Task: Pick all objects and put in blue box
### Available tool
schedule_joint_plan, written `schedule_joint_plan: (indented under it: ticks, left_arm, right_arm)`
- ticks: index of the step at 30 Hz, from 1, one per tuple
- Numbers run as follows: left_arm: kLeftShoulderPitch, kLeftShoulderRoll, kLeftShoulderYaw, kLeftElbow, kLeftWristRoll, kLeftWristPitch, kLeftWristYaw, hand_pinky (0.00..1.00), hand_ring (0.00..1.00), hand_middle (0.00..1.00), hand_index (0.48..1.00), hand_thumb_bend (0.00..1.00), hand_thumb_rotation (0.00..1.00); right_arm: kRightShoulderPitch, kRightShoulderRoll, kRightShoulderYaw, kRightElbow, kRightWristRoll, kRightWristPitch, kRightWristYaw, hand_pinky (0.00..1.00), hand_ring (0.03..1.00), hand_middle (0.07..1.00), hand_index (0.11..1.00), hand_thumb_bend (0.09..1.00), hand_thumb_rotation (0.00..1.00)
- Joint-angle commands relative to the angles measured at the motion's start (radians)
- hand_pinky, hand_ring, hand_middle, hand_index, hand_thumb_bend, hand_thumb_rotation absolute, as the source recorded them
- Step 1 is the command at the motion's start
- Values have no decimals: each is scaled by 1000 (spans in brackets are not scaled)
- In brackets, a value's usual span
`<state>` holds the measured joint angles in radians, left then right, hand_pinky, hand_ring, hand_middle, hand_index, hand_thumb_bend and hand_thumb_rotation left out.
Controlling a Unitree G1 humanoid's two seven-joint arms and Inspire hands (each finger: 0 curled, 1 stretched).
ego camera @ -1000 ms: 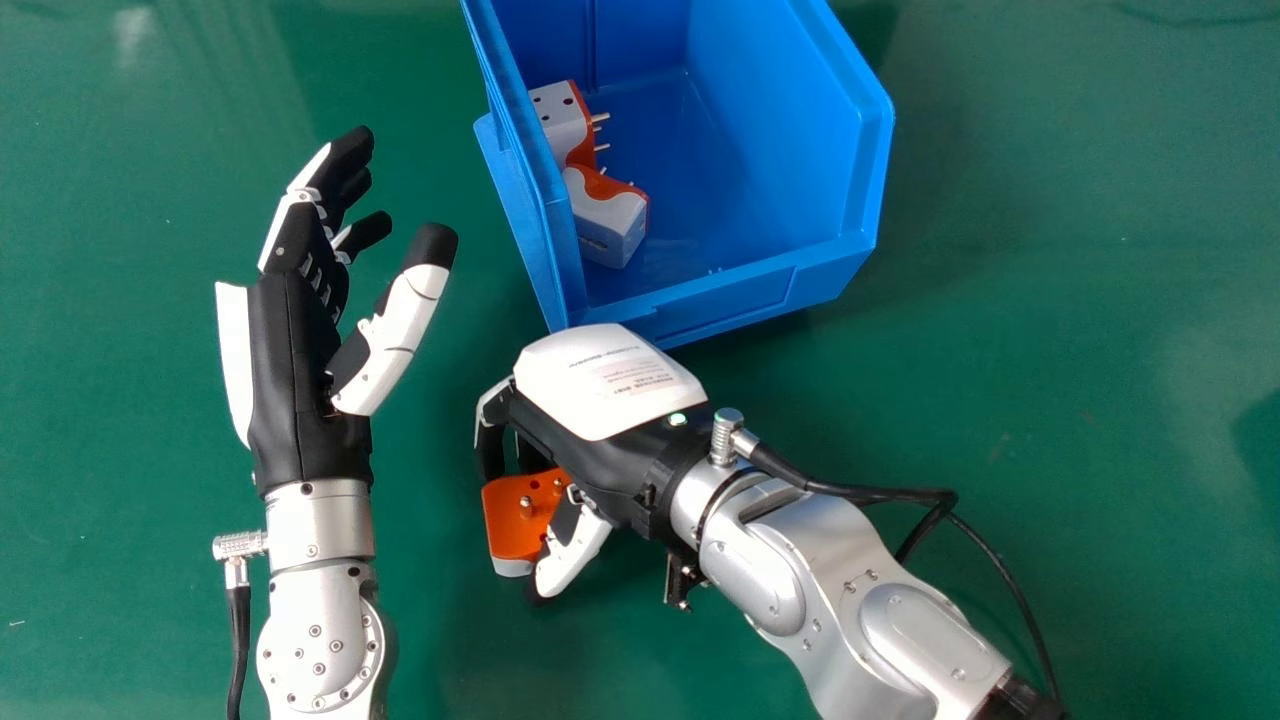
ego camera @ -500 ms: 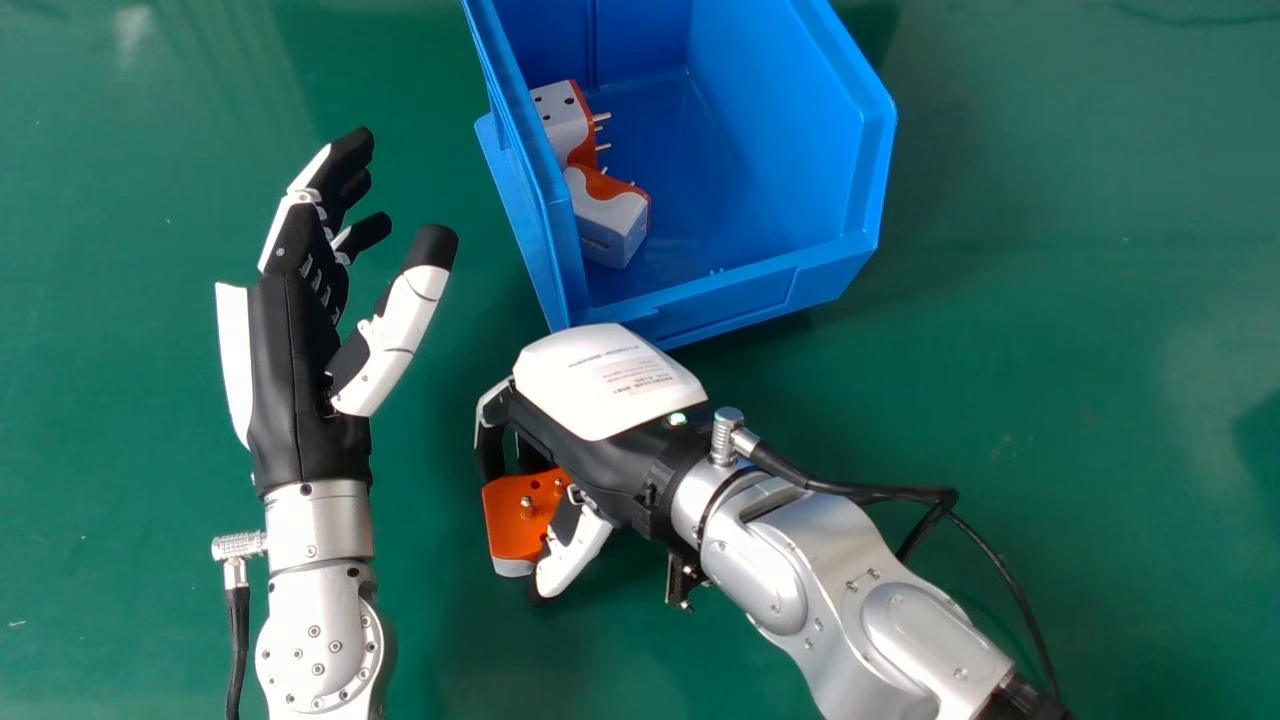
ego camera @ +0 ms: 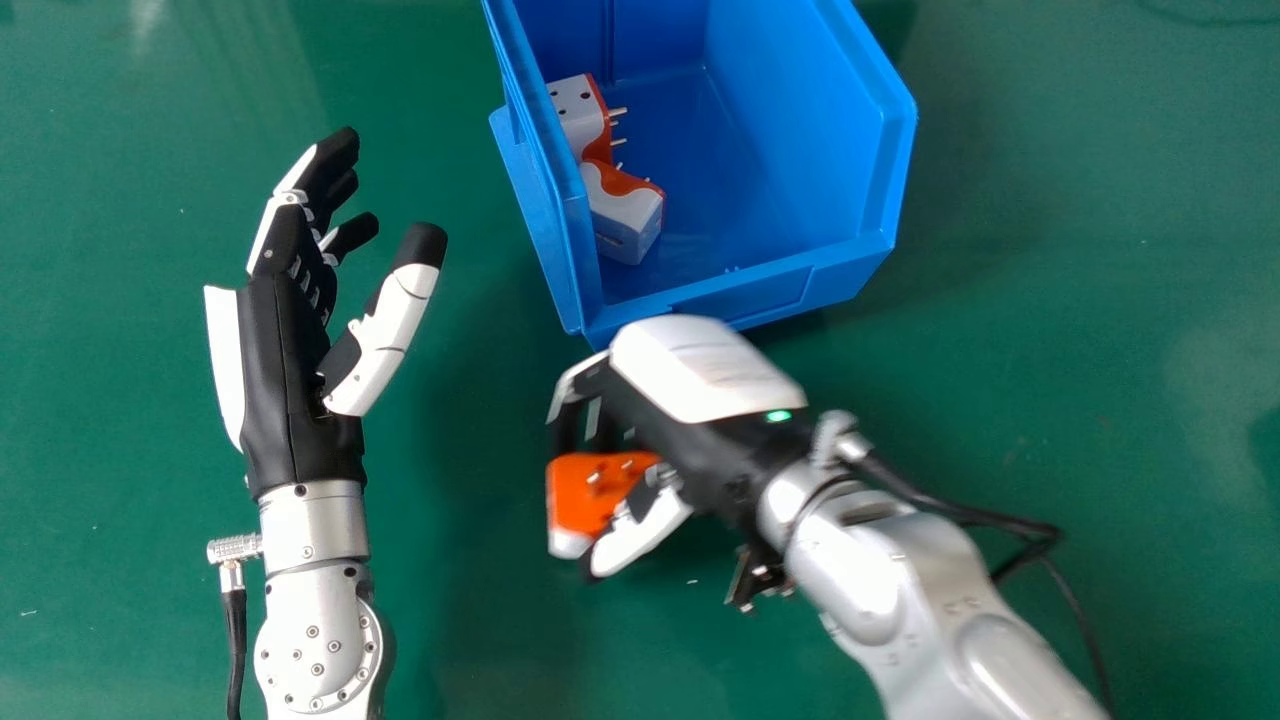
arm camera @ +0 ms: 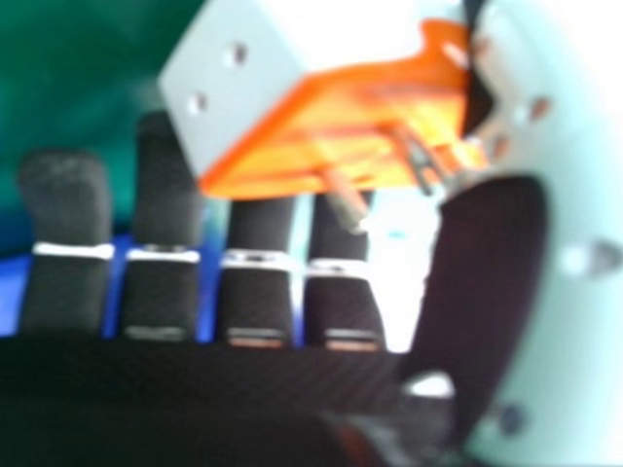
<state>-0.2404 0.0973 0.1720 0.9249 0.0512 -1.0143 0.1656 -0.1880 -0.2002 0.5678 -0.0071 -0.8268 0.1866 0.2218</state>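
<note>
A: Since the row is read left to right, where is it begun?

B: At the left hand (ego camera: 290, 370): idle, fingers loosely extended, thumb held apart, nothing gripped. Next, blue box (ego camera: 560, 200). It is seen slightly farther right than half a second ago; whether the box or the view was shifted can't be told. Two plug adapters, rear one (ego camera: 580, 128) and front one (ego camera: 625, 215), are still held inside by the left wall, same places.

A: And the main change?

B: Held adapter (ego camera: 578, 490) has been carried rightward with the right hand (ego camera: 705, 385), after both were kept at rest across the two earlier frames. Fingers are curled round the adapter and it is clamped by the thumb (ego camera: 640, 535); no slip is seen.

A: Meaning for the task?

B: Pick judged done, transfer judged just begun. The piece is still held outside the box, on the robot's side of its front wall. It has to be raised over that wall before release; if carried too low, the lip could be knocked.

A: Which way is it pointed?

B: Orange pin face is turned up toward the head camera, pins raised, white body underneath. In the right hand view, a white face with holes is seen at the side of the orange part. Long axis can't be fixed: one end is covered by thumb and palm. Clearance over the table (ego camera: 480, 620) can't be judged either.
</note>
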Motion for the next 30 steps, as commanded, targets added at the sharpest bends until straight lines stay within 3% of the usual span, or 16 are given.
schedule_joint_plan:
  ticks: [1, 6, 8, 14, 16, 24, 30]
  left_arm:
    - [-8, 2, -7, -6, 12, -13, 3, 794, 867, 865, 803, 764, 534]
    - [-7, 1, -5, -9, 13, -13, 5, 796, 868, 865, 803, 765, 537]
    - [-7, -1, -4, -9, 3, -13, -5, 797, 868, 865, 803, 765, 537]
    - [-6, -4, -4, -8, -10, -14, -22, 798, 869, 867, 803, 764, 533]
    - [-5, -4, -4, -10, -14, -14, -26, 803, 873, 869, 804, 764, 531]
    - [6, -2, -5, -21, -8, -11, -22, 807, 875, 869, 803, 769, 532]
    - [15, -7, -4, -32, -20, -8, -35, 811, 876, 869, 804, 771, 533]
  right_arm:
    - [20, -6, -37, -79, 14, 0, -25, 195, 363, 465, 549, 505, 0]
    - [64, -30, -99, -148, 23, -14, -51, 221, 372, 469, 541, 507, 0]
    - [79, -35, -120, -171, 25, -12, -65, 227, 375, 470, 536, 508, 0]
    - [120, -48, -178, -221, 31, -23, -105, 234, 378, 472, 527, 510, 0]
    - [131, -51, -187, -236, 32, -25, -113, 247, 383, 479, 519, 511, 0]
    - [177, -52, -205, -281, 41, -79, -189, 245, 378, 473, 526, 510, 0]
    - [199, -42, -219, -263, 46, -173, -313, 264, 383, 481, 520, 511, 0]
